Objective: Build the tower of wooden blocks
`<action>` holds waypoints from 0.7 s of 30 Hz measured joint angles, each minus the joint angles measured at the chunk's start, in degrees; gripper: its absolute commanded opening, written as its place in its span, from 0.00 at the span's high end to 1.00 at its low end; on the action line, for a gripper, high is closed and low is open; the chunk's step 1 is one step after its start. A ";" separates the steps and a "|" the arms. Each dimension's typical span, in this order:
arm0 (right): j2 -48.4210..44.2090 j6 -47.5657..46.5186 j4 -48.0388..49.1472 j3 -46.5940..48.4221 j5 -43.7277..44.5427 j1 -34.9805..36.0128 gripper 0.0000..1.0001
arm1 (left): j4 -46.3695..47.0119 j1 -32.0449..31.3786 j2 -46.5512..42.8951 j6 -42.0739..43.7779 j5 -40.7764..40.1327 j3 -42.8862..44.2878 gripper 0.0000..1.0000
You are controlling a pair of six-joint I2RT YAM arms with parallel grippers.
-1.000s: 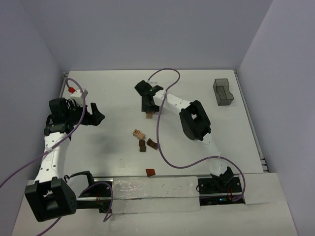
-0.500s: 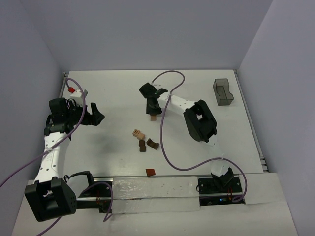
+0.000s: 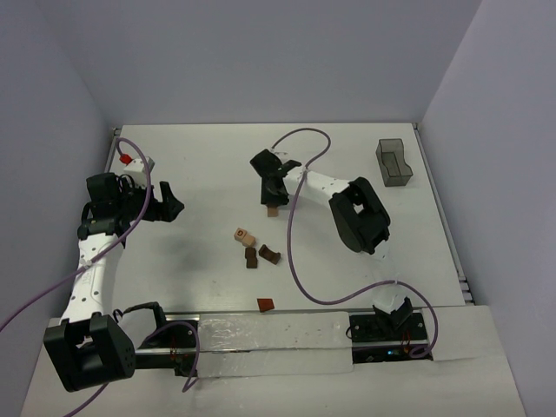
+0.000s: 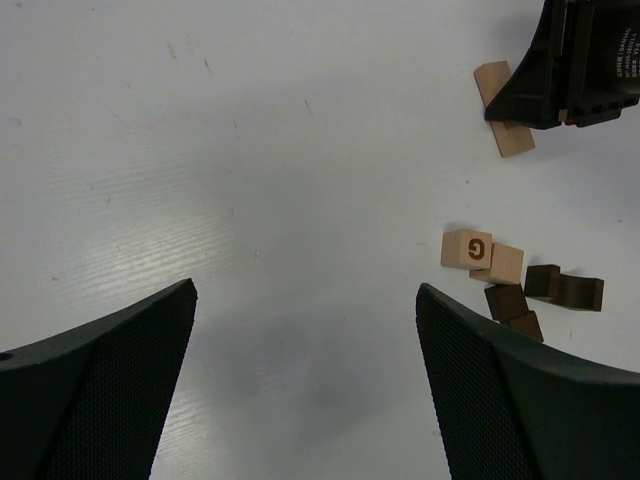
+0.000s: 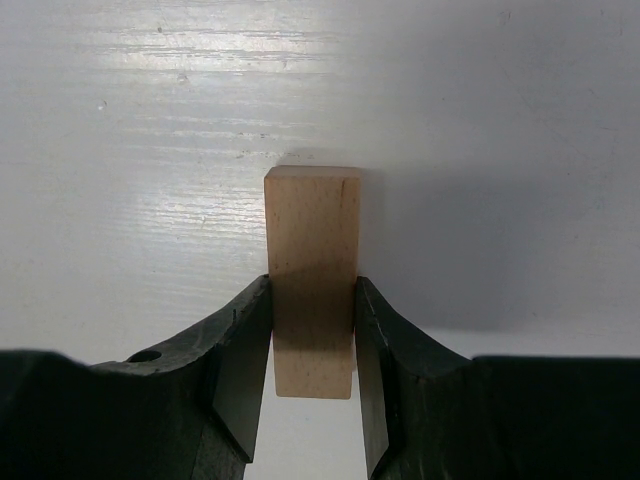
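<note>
My right gripper is shut on a long light tan block, low over the middle of the table. In the right wrist view the block stands pinched between both fingers of the gripper. Loose blocks lie nearer the arms: a tan pair, one marked G, two dark brown ones and a reddish-brown one. No stacked tower shows. My left gripper is open and empty at the left, its jaws wide apart over bare table.
A grey translucent bin stands at the back right. A red-tipped white part sits at the back left. Purple cables loop over the table from both arms. A clear strip runs along the near edge.
My right gripper has moved a little to the right and nearer with the tan block in it. The left arm has not moved.
</note>
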 measured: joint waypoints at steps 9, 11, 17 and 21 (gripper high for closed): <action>-1.55 0.15 1.60 -2.77 -0.04 0.00 0.65 | 0.00 0.00 0.00 0.00 -0.14 0.00 0.03; -1.61 0.14 1.67 -2.84 -0.14 0.00 0.62 | 0.00 0.00 0.00 0.00 -0.14 0.00 0.03; -1.61 0.10 1.70 -2.82 -0.53 0.00 0.36 | 0.00 0.00 0.00 0.00 -0.16 0.00 0.03; -1.66 -0.02 1.76 -2.71 -1.10 0.13 0.23 | 0.02 0.00 0.00 0.00 -0.18 0.00 0.03</action>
